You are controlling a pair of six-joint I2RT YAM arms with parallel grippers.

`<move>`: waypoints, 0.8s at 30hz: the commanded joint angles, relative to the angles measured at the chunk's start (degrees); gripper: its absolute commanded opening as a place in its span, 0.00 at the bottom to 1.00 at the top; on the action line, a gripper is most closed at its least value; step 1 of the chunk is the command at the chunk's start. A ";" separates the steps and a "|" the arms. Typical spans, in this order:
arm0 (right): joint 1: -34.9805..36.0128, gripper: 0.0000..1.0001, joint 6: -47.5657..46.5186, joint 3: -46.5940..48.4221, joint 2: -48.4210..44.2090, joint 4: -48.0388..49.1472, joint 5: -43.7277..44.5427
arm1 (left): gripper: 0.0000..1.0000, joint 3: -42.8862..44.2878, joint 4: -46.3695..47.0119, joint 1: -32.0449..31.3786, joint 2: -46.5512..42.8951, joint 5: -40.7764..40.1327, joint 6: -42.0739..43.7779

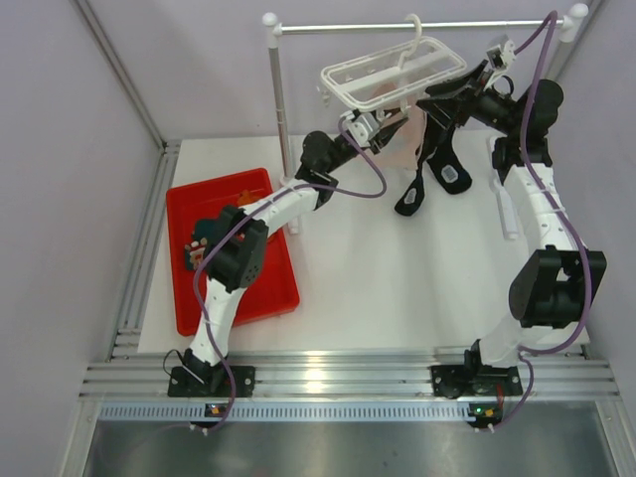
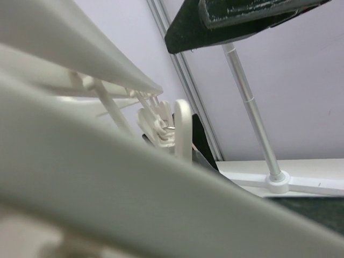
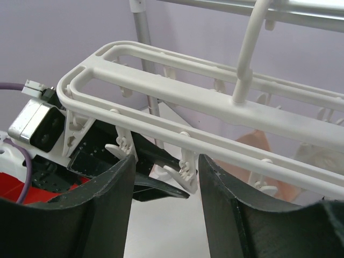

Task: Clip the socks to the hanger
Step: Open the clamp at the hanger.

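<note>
hanger (image 3: 215, 145): glossy white plastic | rail (image 1: 417, 27): shiny metal | tray (image 1: 266, 290): glossy red plastic

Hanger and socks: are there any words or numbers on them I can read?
None can be read.
The white hanger is plain.
The black sock has a pale patch, too small to tell if it holds letters.
The red tray shows no writing.

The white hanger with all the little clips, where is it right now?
In the top view the hanger hangs from the metal rail at the back of the table, right of centre, with black socks hanging under it.
</note>
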 commanded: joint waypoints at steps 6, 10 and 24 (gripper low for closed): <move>-0.83 0.51 -5.14 -1.36 -1.27 -0.31 -0.46 | 0.22 1.42 0.15 -0.06 -1.22 1.40 0.19; -1.19 0.52 -4.54 -1.80 -0.57 0.82 -1.60 | 0.19 1.42 0.25 -0.06 -1.49 2.54 -0.51; -3.12 0.68 -7.23 -1.89 -0.04 2.24 -6.88 | 0.06 2.39 -0.37 2.13 -2.45 8.96 -8.16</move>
